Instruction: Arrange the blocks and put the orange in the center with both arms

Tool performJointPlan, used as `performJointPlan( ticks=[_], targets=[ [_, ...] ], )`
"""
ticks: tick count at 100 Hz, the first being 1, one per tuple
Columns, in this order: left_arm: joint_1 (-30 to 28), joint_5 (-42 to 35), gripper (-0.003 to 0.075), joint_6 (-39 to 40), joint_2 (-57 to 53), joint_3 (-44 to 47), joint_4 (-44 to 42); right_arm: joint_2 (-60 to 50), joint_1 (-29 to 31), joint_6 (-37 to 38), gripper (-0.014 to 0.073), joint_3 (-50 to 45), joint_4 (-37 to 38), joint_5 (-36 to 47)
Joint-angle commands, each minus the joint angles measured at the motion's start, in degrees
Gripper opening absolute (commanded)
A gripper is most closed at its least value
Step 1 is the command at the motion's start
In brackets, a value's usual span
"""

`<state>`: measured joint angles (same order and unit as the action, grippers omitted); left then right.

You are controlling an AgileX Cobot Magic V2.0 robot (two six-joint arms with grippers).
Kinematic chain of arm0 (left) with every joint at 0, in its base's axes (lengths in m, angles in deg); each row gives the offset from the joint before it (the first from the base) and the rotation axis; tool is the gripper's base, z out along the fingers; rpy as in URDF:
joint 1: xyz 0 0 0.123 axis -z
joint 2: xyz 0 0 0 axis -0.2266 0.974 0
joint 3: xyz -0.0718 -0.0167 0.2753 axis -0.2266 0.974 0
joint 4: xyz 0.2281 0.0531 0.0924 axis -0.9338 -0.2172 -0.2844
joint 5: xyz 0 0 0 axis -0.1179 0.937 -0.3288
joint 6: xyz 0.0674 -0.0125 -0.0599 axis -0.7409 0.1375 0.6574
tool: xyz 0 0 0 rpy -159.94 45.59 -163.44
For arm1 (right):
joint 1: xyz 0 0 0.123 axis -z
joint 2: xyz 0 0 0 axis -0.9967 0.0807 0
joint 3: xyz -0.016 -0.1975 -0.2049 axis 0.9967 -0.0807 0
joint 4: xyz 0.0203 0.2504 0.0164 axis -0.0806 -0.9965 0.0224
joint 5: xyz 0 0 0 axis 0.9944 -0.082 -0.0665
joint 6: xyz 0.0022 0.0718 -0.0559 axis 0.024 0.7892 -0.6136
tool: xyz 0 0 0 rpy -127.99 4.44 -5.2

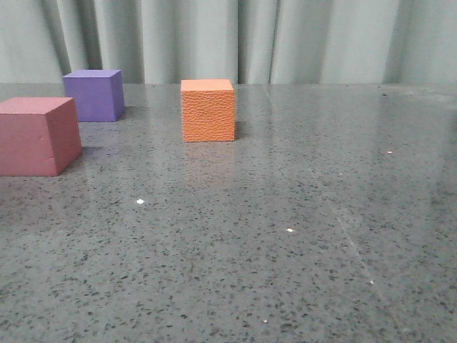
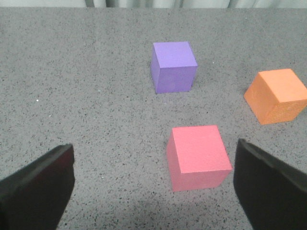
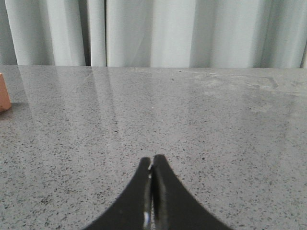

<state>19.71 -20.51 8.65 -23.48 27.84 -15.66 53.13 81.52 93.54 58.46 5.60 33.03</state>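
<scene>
In the front view the pink-red cube (image 1: 36, 136) sits at the left edge, the purple cube (image 1: 94, 94) behind it, and the orange cube (image 1: 208, 109) stands to their right, apart from both. No arm shows in that view. In the left wrist view my left gripper (image 2: 153, 184) is open and empty above the table, its fingers (image 2: 38, 191) wide apart. The pink-red cube (image 2: 198, 156) lies just ahead, near one finger, with the purple cube (image 2: 173, 66) and the orange cube (image 2: 277, 95) beyond. My right gripper (image 3: 152, 163) is shut and empty; an orange sliver (image 3: 4, 93) shows at the frame's edge.
The table (image 1: 285, 236) is grey speckled stone with a few white flecks. A pale curtain (image 1: 235, 39) hangs along its far edge.
</scene>
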Motion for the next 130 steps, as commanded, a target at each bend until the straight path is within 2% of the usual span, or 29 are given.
performJointPlan(
  ticks=[1, 20, 39, 49, 71, 83, 97, 113, 130],
  targets=[
    [-0.1, -4.5, 0.0642, 0.1, 0.2, -2.0, 0.6, -1.2, 0.3, 0.0, -0.0067, 0.8, 0.8, 4.4],
    [-0.1, -4.5, 0.0639, 0.1, 0.5, -4.3, 3.7, -1.2, 0.3, 0.0, -0.0067, 0.8, 0.8, 4.4],
    [1.0, -5.4, 0.0639, 0.1, 5.6, -10.1, 8.2, -1.2, 0.3, 0.0, -0.0067, 0.8, 0.8, 4.4],
    [4.5, -7.1, 0.0638, 0.2, 10.3, -13.2, 9.7, -1.2, 0.3, 0.0, -0.0067, 0.8, 0.8, 4.4],
    [16.2, -12.2, 0.0637, 4.2, 22.7, -20.5, 8.9, -1.2, 0.3, 0.0, -0.0067, 0.8, 0.8, 4.4],
    [21.0, -12.6, 0.0635, 11.5, 30.3, -25.4, 2.1, -1.2, 0.3, 0.0, -0.0067, 0.8, 0.8, 4.4],
    [26.0, -11.2, 0.0620, 23.5, 38.6, -31.2, -10.5, -1.2, 0.3, 0.0, -0.0067, 0.8, 0.8, 4.4],
    [30.8, -6.9, 0.0620, 35.9, 46.6, -37.3, -24.3, -1.2, 0.3, 0.0, -0.0067, 0.8, 0.8, 4.4],
    [34.0, -1.1, 0.0620, 45.2, 52.7, -42.9, -35.2, -1.2, 0.3, 0.0, -0.0067, 0.8, 0.8, 4.4]
  ],
)
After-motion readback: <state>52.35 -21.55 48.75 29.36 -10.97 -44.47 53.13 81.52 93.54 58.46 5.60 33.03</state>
